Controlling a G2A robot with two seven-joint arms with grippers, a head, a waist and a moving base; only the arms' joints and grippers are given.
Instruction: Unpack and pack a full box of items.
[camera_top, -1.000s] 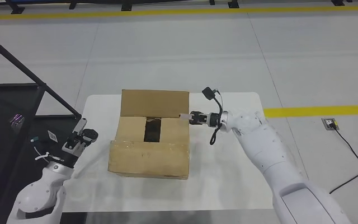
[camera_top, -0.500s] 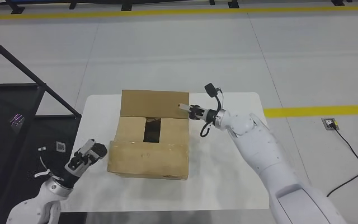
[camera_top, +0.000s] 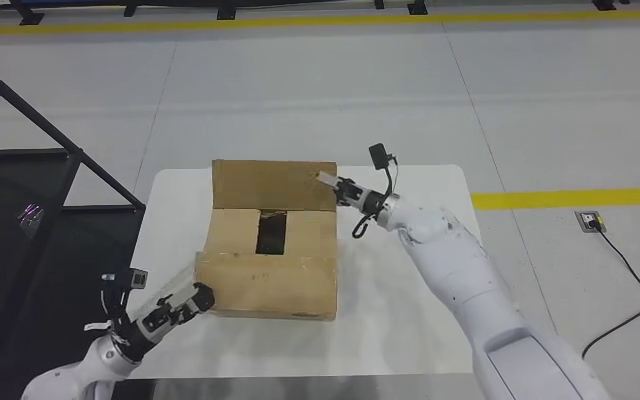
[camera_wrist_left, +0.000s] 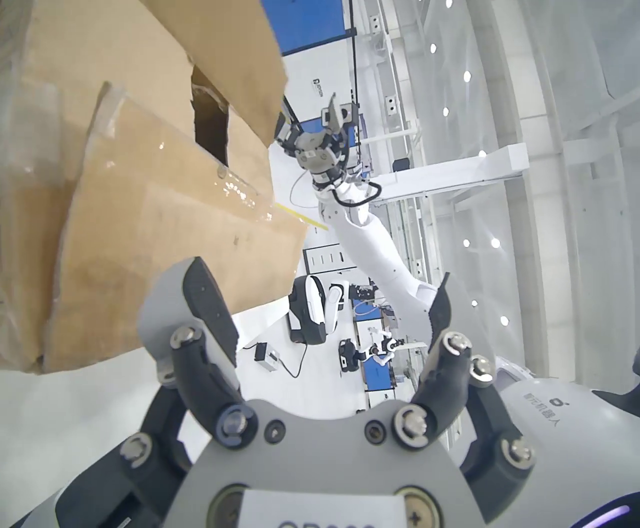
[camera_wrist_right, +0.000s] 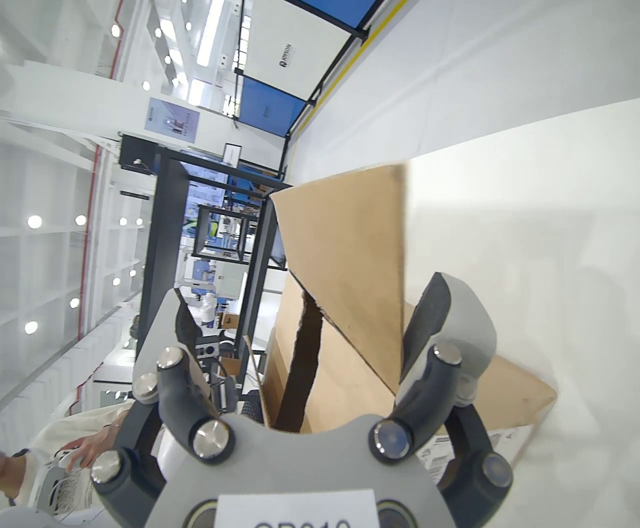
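Though between left tool (camera_top: 203, 295) and right tool (camera_top: 328, 181), both released, a creased brown cardboard box (camera_top: 265, 280), far flap (camera_top: 270, 183) up.

Left gripper (camera_wrist_left: 322, 285) gapes beside the box (camera_wrist_left: 150, 225)

The left gripper (camera_top: 200, 296) swung in toward the box's (camera_top: 270, 265) side wall and came round to its near corner, which ended just ahead of it. The right gripper (camera_top: 330, 182) rose from the side flap to the rear flap's (camera_top: 272, 184) corner, now just beside it.
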